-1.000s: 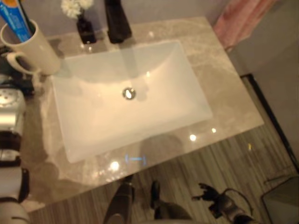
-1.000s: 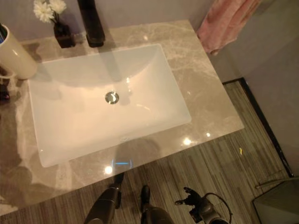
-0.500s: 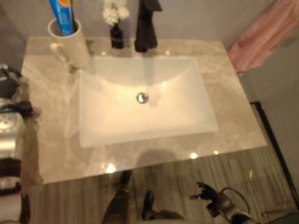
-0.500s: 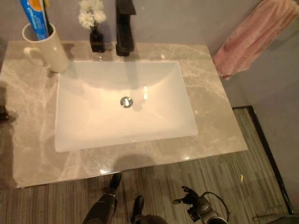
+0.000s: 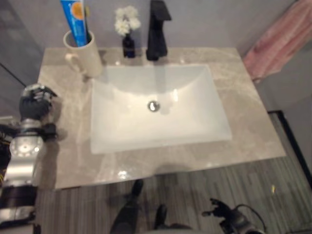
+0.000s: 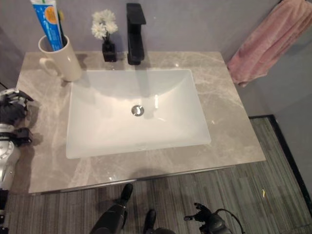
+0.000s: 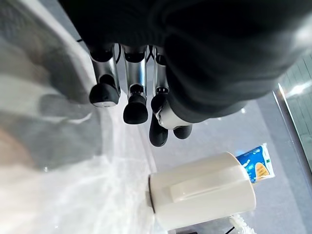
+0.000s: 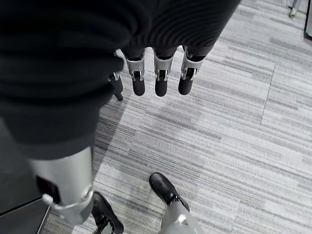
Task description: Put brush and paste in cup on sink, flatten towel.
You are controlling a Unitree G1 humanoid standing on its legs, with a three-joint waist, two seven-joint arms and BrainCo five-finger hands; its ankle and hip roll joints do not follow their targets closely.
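Your cup (image 6: 61,59) stands at the back left corner of the marble desk (image 6: 229,117), just beside the white sink (image 6: 136,114), its handle turned toward the left edge. The blue paste tube (image 6: 48,20) already stands upright in the cup, and a thin dark stick shows beside it — you cannot tell from here whether that is the brush. Behind the sink you have a black faucet (image 6: 135,33) and, next to it, a small dark vase of white flowers (image 6: 105,34). The pink towel (image 6: 268,41) hangs against the wall to the right of the desk, bunched rather than flat. Your left hand (image 5: 34,102) hovers over the desk's left edge, well apart from the cup; its wrist view shows the fingers (image 7: 135,105) curled and holding nothing. Your right hand (image 8: 156,80) hangs low over the striped floor (image 8: 234,146) — its fingers are relaxed, nearly straight, and empty.
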